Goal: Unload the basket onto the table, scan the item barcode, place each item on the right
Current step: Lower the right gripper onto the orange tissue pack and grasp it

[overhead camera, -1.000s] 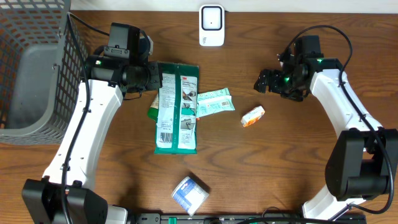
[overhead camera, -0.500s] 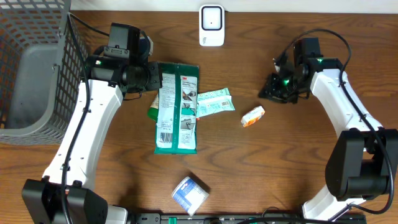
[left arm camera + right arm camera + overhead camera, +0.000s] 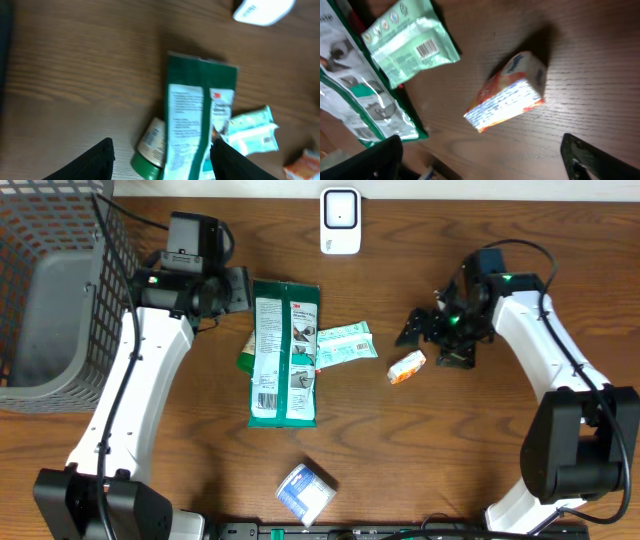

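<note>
**Item:** small orange-and-white packet [image 3: 407,367]. It lay flat on the table [image 3: 480,460], right of centre, just beside the end of a mint-green sachet [image 3: 345,345] and well apart from the scanner [image 3: 340,221] at the far edge.

**Appearance:** a short, boxy packet with an orange face, a white end and blue print along one long side. No barcode could be made out on the faces shown. The only clear barcode in the right wrist view was on the sachet.

**Right gripper** [image 3: 432,345]: jaws spread wide and empty, poised over and just beside the packet.

**Left gripper** [image 3: 238,288]: fingers apart and holding nothing, at the top end of the large green pack [image 3: 285,355], with a green bottle [image 3: 246,360] partly under that pack's edge.

**Also present:** wire basket [image 3: 60,220] at far left; a blue-and-white packet [image 3: 305,490] near the front edge.

**Hazards, as judged:**
- The packet lay skewed to the jaws, so closing could pivot or skid it across the smooth wood.
- A low or off-centre pinch might squeeze it out of the grip.
- Reaching too far left could catch the sachet.
- Since the code's face is unknown, the packet could reach the scanner with the wrong side showing.
</note>
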`<state>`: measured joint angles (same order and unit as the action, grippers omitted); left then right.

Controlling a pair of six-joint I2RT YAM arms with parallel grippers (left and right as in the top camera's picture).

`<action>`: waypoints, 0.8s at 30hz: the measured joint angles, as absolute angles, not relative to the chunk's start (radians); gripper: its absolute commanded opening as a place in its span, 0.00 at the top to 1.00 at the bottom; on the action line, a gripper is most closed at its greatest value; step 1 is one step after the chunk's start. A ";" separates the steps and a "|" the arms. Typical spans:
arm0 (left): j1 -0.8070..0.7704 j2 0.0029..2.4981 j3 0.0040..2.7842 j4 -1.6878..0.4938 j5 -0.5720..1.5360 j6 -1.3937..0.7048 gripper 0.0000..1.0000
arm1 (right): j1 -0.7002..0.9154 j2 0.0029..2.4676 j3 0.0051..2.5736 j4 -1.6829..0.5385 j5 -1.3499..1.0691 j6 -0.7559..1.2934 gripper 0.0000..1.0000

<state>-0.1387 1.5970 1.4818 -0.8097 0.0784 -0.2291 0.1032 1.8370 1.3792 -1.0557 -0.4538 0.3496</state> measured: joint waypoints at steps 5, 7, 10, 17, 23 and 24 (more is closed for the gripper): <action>-0.102 1.597 1.505 -0.830 0.057 -0.239 0.36 | 0.157 1.837 1.379 -1.047 -0.410 0.381 0.01; -0.091 1.597 1.526 -0.833 0.052 -0.239 0.36 | 0.167 1.837 1.380 -1.019 -0.406 0.388 0.01; -0.071 1.597 1.544 -0.834 0.050 -0.239 0.38 | 0.167 1.837 1.380 -1.013 -0.417 0.393 0.11; 0.067 1.597 1.546 -0.862 0.046 -0.230 0.92 | 0.182 1.837 1.380 -1.008 -0.425 0.413 0.48; 0.184 1.597 1.546 -0.878 0.053 -0.228 0.92 | 0.233 1.837 1.380 -1.005 -0.387 0.445 0.55; 0.196 1.597 1.546 -0.879 0.054 -0.228 0.93 | 0.236 1.837 1.380 -1.005 -0.385 0.449 0.53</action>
